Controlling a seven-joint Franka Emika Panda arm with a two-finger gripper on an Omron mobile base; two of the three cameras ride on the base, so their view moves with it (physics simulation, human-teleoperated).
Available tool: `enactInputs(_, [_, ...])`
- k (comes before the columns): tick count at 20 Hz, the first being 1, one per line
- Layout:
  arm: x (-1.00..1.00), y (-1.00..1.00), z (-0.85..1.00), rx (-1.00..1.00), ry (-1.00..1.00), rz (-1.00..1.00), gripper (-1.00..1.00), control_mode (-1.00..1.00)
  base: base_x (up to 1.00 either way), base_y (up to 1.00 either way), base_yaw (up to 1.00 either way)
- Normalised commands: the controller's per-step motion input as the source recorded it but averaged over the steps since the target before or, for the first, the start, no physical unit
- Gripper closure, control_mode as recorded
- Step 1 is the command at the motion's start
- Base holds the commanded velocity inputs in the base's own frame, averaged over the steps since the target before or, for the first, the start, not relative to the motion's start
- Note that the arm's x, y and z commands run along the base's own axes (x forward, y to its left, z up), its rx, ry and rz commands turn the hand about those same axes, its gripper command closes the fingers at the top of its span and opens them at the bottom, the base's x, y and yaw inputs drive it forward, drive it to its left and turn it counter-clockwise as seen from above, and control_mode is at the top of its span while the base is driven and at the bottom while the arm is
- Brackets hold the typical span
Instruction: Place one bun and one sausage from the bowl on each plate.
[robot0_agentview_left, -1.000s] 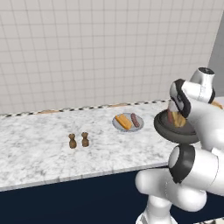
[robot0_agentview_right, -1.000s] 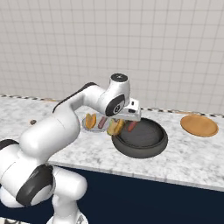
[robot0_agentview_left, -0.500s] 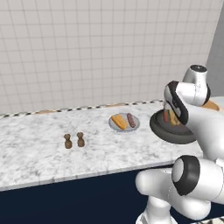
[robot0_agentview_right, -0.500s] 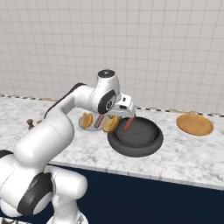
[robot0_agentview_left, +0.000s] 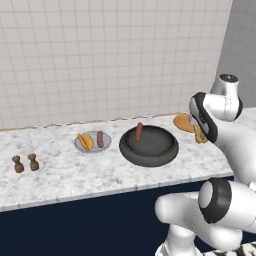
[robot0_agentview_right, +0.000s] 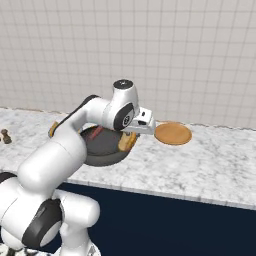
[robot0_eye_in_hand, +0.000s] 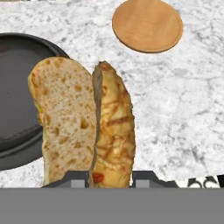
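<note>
Claw (robot0_eye_in_hand: 111, 175) clamped on bun (robot0_eye_in_hand: 83, 120), held lengthwise between the tips, split facing the camera in the hand view. Carried above bare counter (robot0_eye_in_hand: 183, 100), just past bowl (robot0_agentview_left: 149, 145) rim, short of orange plate (robot0_eye_in_hand: 147, 25). One sausage (robot0_agentview_left: 138, 132) left leaning inside bowl; grey plate (robot0_agentview_left: 92, 142) already loaded with a bun and a sausage. Shakers (robot0_agentview_left: 25, 163) close together at far end. Risks judged: grip low on one end only, so possible tilt or slip in transit; early release likely to land bun on counter; off-centre drop likely to hang over the rim.
</note>
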Motion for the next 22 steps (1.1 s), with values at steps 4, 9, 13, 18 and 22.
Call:
enactInputs(4, [0.00, 0.00, 0.00, 0.00, 0.00, 0.00, 1.00, 1.00, 0.23, -0.24, 0.01])
enactInputs(9, [0.00, 0.00, 0.00, 0.00, 0.00, 0.00, 1.00, 1.00, 0.50, -0.27, 0.03])
enactInputs(13, [0.00, 0.00, 0.00, 0.00, 0.00, 0.00, 1.00, 1.00, 0.30, -0.43, 0.01])
enactInputs(18, [0.00, 0.00, 0.00, 0.00, 0.00, 0.00, 1.00, 1.00, 0.21, -0.49, 0.00])
enactInputs(22, [0.00, 0.00, 0.00, 0.00, 0.00, 0.00, 1.00, 1.00, 0.45, -0.20, 0.00])
